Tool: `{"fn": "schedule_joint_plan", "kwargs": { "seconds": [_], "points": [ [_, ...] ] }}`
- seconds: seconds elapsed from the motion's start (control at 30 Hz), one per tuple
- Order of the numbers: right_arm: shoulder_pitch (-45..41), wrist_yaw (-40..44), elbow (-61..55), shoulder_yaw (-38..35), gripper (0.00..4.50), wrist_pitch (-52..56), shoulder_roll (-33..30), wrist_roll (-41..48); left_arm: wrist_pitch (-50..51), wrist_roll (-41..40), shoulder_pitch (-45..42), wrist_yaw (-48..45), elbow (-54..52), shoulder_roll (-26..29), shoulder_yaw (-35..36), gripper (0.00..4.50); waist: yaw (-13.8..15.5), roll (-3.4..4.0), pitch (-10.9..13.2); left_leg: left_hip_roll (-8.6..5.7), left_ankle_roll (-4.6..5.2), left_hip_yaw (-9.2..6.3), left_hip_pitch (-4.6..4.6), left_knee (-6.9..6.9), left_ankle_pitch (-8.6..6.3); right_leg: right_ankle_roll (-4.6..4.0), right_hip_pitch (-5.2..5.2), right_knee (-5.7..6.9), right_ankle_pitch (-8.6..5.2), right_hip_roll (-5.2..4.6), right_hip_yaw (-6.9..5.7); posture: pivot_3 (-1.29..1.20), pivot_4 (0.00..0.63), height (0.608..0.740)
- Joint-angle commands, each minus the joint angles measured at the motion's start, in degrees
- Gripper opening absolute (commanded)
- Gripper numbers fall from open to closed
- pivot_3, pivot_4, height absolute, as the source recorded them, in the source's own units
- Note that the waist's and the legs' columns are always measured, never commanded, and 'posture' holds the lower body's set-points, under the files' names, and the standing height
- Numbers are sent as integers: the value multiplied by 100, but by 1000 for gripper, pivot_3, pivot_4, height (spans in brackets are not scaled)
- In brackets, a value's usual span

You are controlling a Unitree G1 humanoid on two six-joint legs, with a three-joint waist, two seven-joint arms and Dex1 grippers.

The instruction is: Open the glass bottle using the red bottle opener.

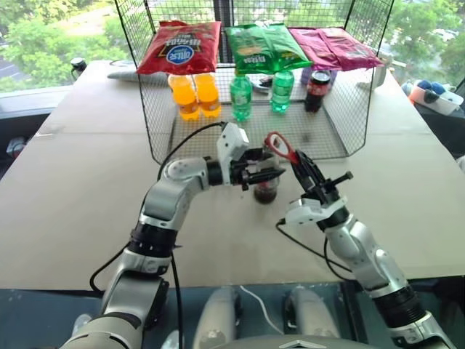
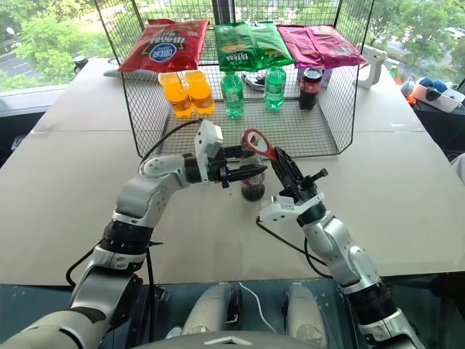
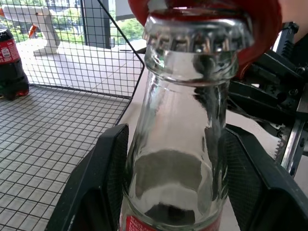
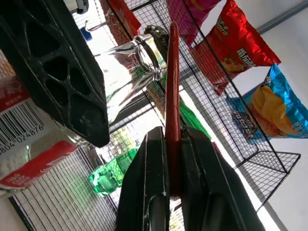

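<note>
Two grippers meet at the table's middle: the left gripper (image 1: 270, 175) clasps the glass bottle (image 3: 180, 144) by its neck, and the right gripper (image 4: 174, 166) pinches the red bottle opener (image 1: 280, 147). The opener's loop seems hooked over the cap (image 3: 197, 33), which remains on; prying is left.

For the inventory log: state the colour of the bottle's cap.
Silver metal crown cap, still on the glass bottle; clearest in the left wrist view.
</note>
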Motion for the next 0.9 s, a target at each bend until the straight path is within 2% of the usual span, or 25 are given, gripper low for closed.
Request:
{"fn": "schedule_joint_plan", "kwargs": {
  "seconds": [0.03,0.3,0.6,0.9],
  "points": [
    [254,649,49,110,0,276,-246,-149,-274,66,-279,34,-57,4,67,2227,2,-1,-1,0,0,0,0,0,0,0,0,0,0,0,0,0,150,740],
    [336,1055,-252,-10,0,523,-406,52,-358,116,-311,10,40,-26,23,2227,6,-3,-2,2,0,0,0,0,0,1,0,0,-1,-2,0,0,150,740],
    [80,514,234,257,0,582,601,303,-281,67,-335,92,-18,-133,19,2227,-1,-3,-2,6,0,0,0,0,0,2,0,0,-1,-3,-1,0,150,740],
    [-297,16,760,480,0,268,912,132,-175,53,-349,37,-86,-53,21,2227,-12,-2,-1,9,0,-1,-1,0,0,2,-1,0,0,-7,-2,0,150,740]
  ]
}}
